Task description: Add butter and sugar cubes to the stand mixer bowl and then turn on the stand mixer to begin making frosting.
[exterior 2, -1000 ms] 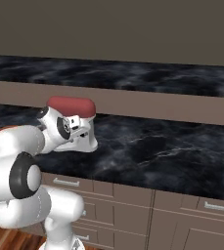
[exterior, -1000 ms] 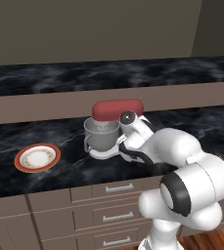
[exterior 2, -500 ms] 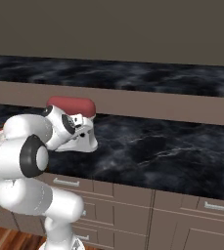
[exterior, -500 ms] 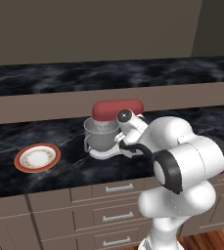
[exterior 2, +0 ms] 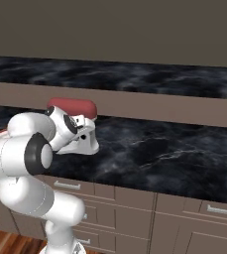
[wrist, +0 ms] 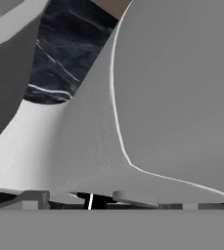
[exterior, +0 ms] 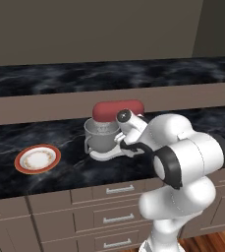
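White stand mixer (exterior: 115,129) column stood right in front of the jaws | gripper (exterior: 120,142) pressed close at its side | jaws spread wide, holding nothing

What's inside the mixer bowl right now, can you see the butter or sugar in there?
No. The bowl sits on the mixer base under the red head, showing its grey outer wall and rim. Its inside is hidden by the wall and head, so I cannot tell what it holds.
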